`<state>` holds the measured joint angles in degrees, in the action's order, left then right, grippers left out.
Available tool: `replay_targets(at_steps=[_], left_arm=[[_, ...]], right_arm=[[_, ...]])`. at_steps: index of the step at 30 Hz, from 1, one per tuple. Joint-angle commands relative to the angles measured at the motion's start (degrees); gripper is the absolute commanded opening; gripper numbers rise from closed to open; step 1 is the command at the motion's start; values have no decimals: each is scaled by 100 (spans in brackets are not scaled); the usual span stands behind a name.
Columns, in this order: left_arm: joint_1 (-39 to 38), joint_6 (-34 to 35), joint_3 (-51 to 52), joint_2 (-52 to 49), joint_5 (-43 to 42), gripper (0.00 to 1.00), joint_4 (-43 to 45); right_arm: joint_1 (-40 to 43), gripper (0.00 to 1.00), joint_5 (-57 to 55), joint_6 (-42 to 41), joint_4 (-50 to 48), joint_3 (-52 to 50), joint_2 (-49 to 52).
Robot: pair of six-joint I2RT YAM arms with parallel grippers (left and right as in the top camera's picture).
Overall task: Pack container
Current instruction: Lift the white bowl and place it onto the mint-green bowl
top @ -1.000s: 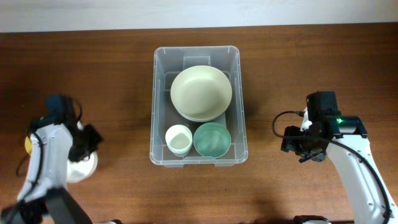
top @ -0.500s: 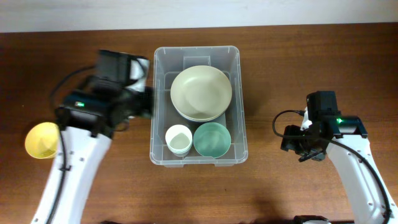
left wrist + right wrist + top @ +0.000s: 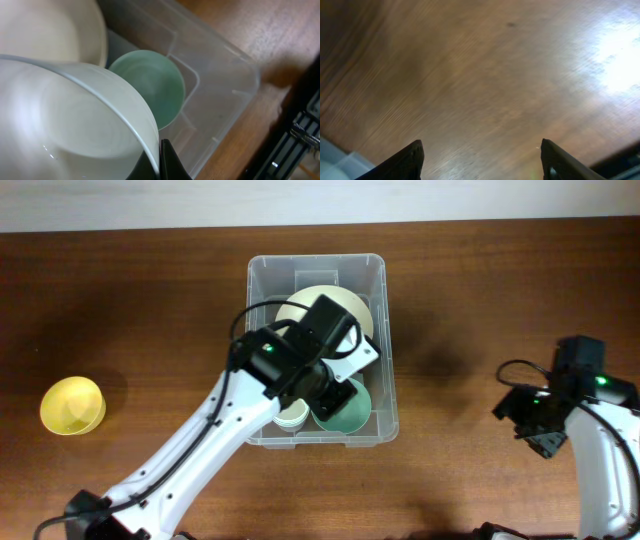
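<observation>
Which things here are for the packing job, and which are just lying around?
For the job: container; cream bowl, teal bowl, small white cup inside it; white bowl in left gripper; yellow bowl, probably next.
Just there: wooden table; right gripper, open, holding nothing.

Lab bench — wooden table (image 3: 480, 280), robot arm (image 3: 200, 445)

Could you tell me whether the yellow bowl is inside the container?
Out: the yellow bowl sits on the table, well left of the container.
</observation>
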<state>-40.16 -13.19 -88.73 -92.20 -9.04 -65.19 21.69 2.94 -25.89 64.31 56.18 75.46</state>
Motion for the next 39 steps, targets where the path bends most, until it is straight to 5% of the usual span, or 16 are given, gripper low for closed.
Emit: replay_targets(at_steps=[1,23,24,25,28,34,39], left_arm=[[-116,-356,-85,-70,-264,0,57],[-433,-920,-90,-732,-516,2,2],[-433,-920,-90,-732,-516,6,0],[-431,-920,-90,-732,-516,22,-7],[-431,-920,-92,-732,-514,50,-9],[-431,-883,-317,-728,-278,54,-210],[-177,-260,-1259,-643,1010,55,-866]], right_arm=[[365,71,-42,85,72,105,2],[501,72,-42,317,149,105,2],[501,72,-42,317,149,105,2],[501,72,-42,317,149,105,2],[501,72,-42,317,146,105,2],[501,72,-44,365,149,105,2],[501,72,-42,424,149,105,2]])
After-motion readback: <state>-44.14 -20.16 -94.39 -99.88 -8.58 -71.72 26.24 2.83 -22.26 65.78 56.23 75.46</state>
